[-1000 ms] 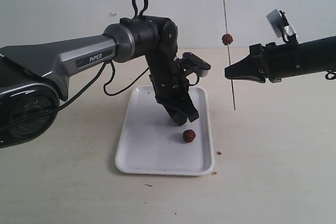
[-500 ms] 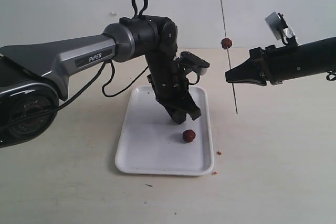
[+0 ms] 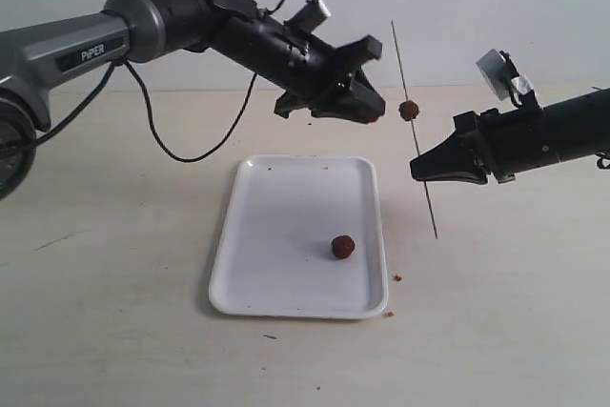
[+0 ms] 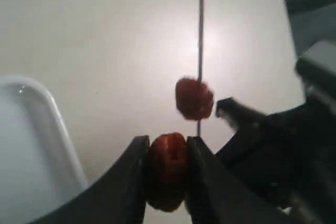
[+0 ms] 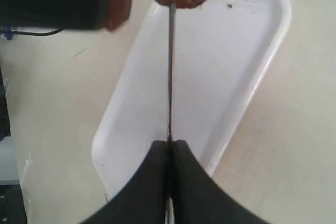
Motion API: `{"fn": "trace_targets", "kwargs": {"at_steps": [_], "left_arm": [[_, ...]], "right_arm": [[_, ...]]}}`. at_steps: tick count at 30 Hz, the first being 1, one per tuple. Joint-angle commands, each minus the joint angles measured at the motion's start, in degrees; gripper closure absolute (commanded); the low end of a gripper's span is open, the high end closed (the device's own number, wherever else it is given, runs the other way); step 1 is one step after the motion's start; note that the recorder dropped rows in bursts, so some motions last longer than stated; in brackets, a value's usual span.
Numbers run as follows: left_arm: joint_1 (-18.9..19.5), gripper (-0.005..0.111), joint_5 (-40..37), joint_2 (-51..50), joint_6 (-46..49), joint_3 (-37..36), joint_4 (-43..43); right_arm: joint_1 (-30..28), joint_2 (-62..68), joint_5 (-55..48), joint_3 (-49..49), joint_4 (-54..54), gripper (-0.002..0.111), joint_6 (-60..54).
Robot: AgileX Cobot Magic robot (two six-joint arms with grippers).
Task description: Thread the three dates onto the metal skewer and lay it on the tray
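One skewered date (image 3: 409, 110) rides the metal skewer (image 3: 401, 64), which the right gripper (image 3: 417, 167) clamps; a loose date (image 3: 343, 247) lies at 4 o'clock on the tray (image 3: 250, 274). Left wrist: left gripper (image 4: 167, 141) pinches the held date (image 4: 167, 177). Right wrist: jaws tight on rod. Second threading; next, probably: centre it on the tip, push.

So I count three dates (image 3: 343, 247), one metal skewer (image 3: 401, 64), one white tray (image 3: 286, 226), two robot arms (image 3: 143, 26) and two crumbs (image 3: 397, 277).
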State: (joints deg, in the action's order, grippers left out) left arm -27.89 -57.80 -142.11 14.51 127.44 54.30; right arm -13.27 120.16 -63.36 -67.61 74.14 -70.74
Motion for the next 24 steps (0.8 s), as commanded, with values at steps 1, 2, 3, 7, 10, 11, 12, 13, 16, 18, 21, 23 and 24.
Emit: {"fn": "trace_targets", "kwargs": {"at_steps": [1, 2, 3, 7, 10, 11, 12, 13, 16, 18, 21, 23, 24], "left_arm": [[2.71, 0.081, 1.62, 0.74, 0.94, -0.12, 10.94], [3.03, 0.081, 2.11, 0.74, 0.94, -0.12, 11.95], [3.44, 0.081, 2.79, 0.74, 0.94, -0.12, 12.93], [3.99, 0.081, 5.07, 0.74, 2.11, -0.12, 17.91], [3.99, 0.081, 7.06, 0.74, 2.11, -0.12, 20.03], [3.99, 0.081, 7.6, 0.74, 2.11, -0.12, 20.49], [3.99, 0.081, 8.04, 0.74, 2.11, -0.12, 21.08], [3.99, 0.081, 8.28, 0.74, 2.11, -0.12, 21.48], [3.99, 0.081, 8.78, 0.74, 2.14, -0.12, 21.47], [3.99, 0.081, 9.24, 0.74, 2.14, -0.12, 20.94], [3.99, 0.081, 9.09, 0.64, 2.64, -0.12, 20.86], [3.88, 0.081, 8.68, 0.64, 3.22, -0.12, 20.86], [3.88, 0.081, 8.39, 0.64, 3.54, -0.12, 20.86]], "right_arm": [[-0.04, -0.18, -2.2, 2.4, 2.04, 0.108, -2.04], [-0.04, -0.18, -2.47, 3.32, 2.58, 0.108, -3.05], [-0.04, -0.18, -2.62, 4.34, 3.4, 0.108, -3.98], [-0.04, -0.18, -4.1, 9.13, 4.1, 0.108, -7.92], [-0.04, -0.18, -5.57, 14.06, 8.43, 0.108, -12.81], [-0.04, -0.18, -6.3, 15.54, 9.14, 0.108, -14.29], [-0.04, -0.18, -6.6, 16.86, 9.58, 0.108, -15.34], [-0.04, -0.18, -6.6, 17.96, 9.88, 0.108, -16.0], [-0.04, -0.18, -6.6, 20.53, 11.43, 0.108, -18.44], [-0.04, -0.18, -6.6, 21.98, 12.33, 0.108, -21.92], [0.29, -0.6, -6.6, 23.29, 13.95, 0.108, -23.67], [1.24, -1.07, -6.6, 23.29, 13.84, 0.108, -23.68], [1.73, -1.32, -6.6, 23.29, 13.84, 0.108, -23.68]]}}
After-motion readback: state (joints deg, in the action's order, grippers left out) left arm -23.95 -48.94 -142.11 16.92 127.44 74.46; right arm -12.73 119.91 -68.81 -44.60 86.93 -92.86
